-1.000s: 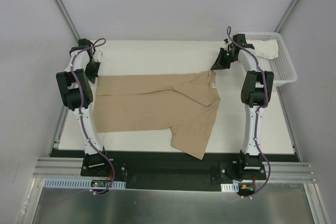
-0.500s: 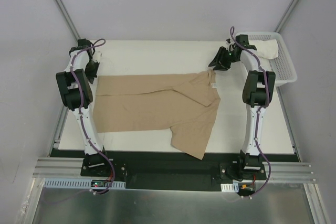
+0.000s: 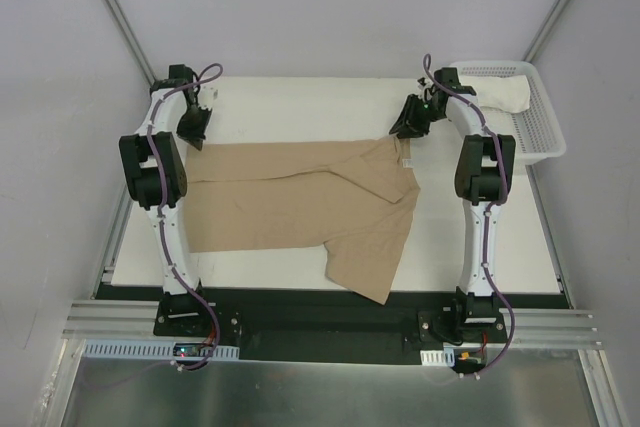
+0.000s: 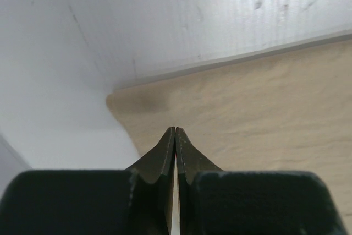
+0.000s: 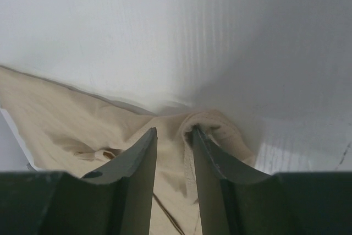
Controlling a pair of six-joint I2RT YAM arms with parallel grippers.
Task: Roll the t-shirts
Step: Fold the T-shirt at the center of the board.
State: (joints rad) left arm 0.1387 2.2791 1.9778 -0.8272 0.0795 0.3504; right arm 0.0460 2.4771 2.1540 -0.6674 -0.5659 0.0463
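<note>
The tan t-shirt (image 3: 300, 197) lies spread flat across the white table (image 3: 300, 107), with one sleeve hanging toward the near edge. My left gripper (image 3: 192, 127) is at its far left corner. In the left wrist view it (image 4: 175, 129) is shut, tips together just over the tan cloth (image 4: 264, 108). My right gripper (image 3: 405, 123) is at the shirt's far right corner. In the right wrist view it (image 5: 173, 131) is open, with a bunched fold of tan cloth (image 5: 220, 127) at its right finger. The white t-shirt (image 3: 500, 97) lies in the basket.
The white mesh basket (image 3: 540, 132) stands at the table's far right, beside my right arm. The table's left edge and a metal rail (image 3: 112, 247) run close to the left arm.
My left gripper has moved right and farther back, to the shirt's far left corner. My right gripper is still at the shirt's far right corner. The shirt lies the same.
</note>
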